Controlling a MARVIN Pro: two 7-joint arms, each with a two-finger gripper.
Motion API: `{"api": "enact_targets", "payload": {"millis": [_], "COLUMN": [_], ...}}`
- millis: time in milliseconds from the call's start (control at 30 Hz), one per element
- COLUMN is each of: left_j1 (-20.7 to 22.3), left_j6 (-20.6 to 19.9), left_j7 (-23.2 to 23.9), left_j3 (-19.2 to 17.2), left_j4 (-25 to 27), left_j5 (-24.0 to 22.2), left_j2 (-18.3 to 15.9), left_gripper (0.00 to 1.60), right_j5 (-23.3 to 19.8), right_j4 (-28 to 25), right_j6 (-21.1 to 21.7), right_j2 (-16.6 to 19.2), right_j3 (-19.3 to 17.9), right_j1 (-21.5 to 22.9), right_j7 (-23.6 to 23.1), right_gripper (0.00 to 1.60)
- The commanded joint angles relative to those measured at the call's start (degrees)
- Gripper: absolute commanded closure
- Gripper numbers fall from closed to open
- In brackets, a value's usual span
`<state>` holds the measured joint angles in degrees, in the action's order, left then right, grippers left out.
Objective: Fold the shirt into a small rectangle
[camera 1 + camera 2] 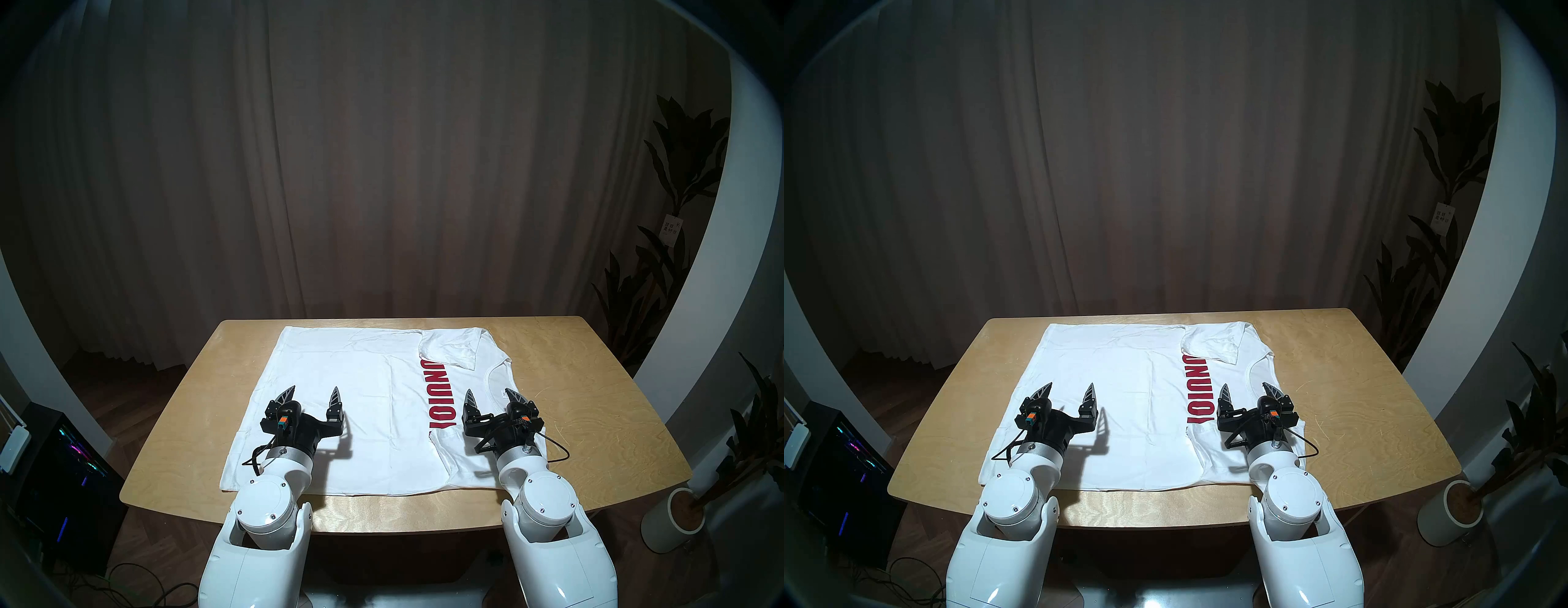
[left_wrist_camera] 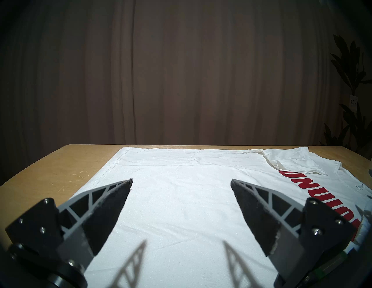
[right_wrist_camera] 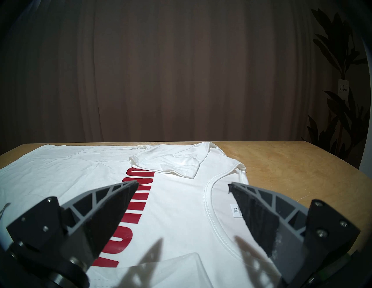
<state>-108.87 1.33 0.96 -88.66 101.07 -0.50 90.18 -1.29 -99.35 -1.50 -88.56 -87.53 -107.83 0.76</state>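
Head view, left to right: dark computer tower [image 1: 63,479] on floor beside wooden tabletop [image 1: 594,424]. White shirt [image 1: 339,403] spread flat across tabletop, hem end toward left, collar [image 1: 494,382] toward right, red letters [image 1: 439,399] running sideways down chest. Left claw [image 1: 315,395] released, fingers spread wide, hovering over plain lower part of shirt, gripping nothing. Far sleeve [image 1: 454,348] folded inward onto chest, covering top of lettering; near sleeve likewise turned in at front edge. Right claw [image 1: 494,397] released too, fingers parted above collar area, empty. Right wrist view: neck label [image 3: 235,210] marked 2XL just inside collar, beside right finger. Potted plant [image 1: 679,518] on floor at far right, curtain [image 1: 382,148] behind.
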Motion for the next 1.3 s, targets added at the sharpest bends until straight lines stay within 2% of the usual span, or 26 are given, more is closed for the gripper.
{"api": "enact_targets", "payload": {"millis": [0,333,367,400,467,500,533,700,733,833,1033,1267], "left_j1": [0.2,0.2,0.1,-0.2,-0.2,-0.1,0.0,0.2,0.4,0.4,0.0,-0.7], "left_j6": [0.1,0.1,-0.4,-1.2,-3.3,-3.2,-2.7,-4.9,-5.1,-6.2,-8.8,-12.0], "left_j7": [0.0,0.0,0.8,2.4,1.5,1.5,2.0,2.5,2.6,2.4,2.3,2.7], "left_j3": [0.0,0.0,-0.2,-1.3,-2.2,-2.7,-3.0,-4.2,-4.5,-6.3,-9.1,-10.3], "left_j4": [1.1,1.1,1.5,2.6,4.2,4.6,4.9,8.0,7.9,8.4,8.8,10.9], "left_j5": [0.0,0.0,-0.8,-5.2,-10.8,-10.8,-10.7,-17.7,-19.7,-24.4,-33.9,-44.2], "left_j2": [0.0,0.0,-0.2,1.0,1.8,2.0,2.1,2.5,2.7,3.2,4.1,4.5], "left_gripper": [0.00,0.00,0.00,0.00,0.00,0.00,0.00,0.00,0.00,0.00,0.00,0.00], "right_j5": [-0.1,-0.1,-0.1,-0.1,-3.6,-5.2,-9.2,-15.0,-15.1,-18.8,-28.2,-38.6], "right_j4": [-1.2,-1.2,-1.2,-1.2,-1.4,-1.8,-2.4,-4.3,-4.0,-4.3,-5.5,-8.0], "right_j6": [-0.1,-0.1,-0.1,-0.1,-0.4,-0.1,0.7,3.1,3.0,3.9,6.7,10.1], "right_j2": [-0.1,0.0,0.0,0.0,-1.7,-2.2,-2.5,-2.9,-3.1,-3.4,-4.1,-4.4], "right_j3": [0.0,0.0,0.0,0.0,-1.1,-1.5,-1.9,-2.9,-3.1,-3.9,-5.4,-6.0], "right_j1": [0.2,0.2,0.2,0.2,0.2,0.1,0.0,-0.2,-0.1,-0.2,-0.6,-1.1], "right_j7": [0.0,0.0,0.0,0.0,-0.5,-0.9,-1.3,-1.2,-0.8,-0.8,-0.4,0.6], "right_gripper": [0.00,0.00,0.00,0.00,0.00,0.00,0.00,0.00,0.00,0.00,0.00,0.00]}}
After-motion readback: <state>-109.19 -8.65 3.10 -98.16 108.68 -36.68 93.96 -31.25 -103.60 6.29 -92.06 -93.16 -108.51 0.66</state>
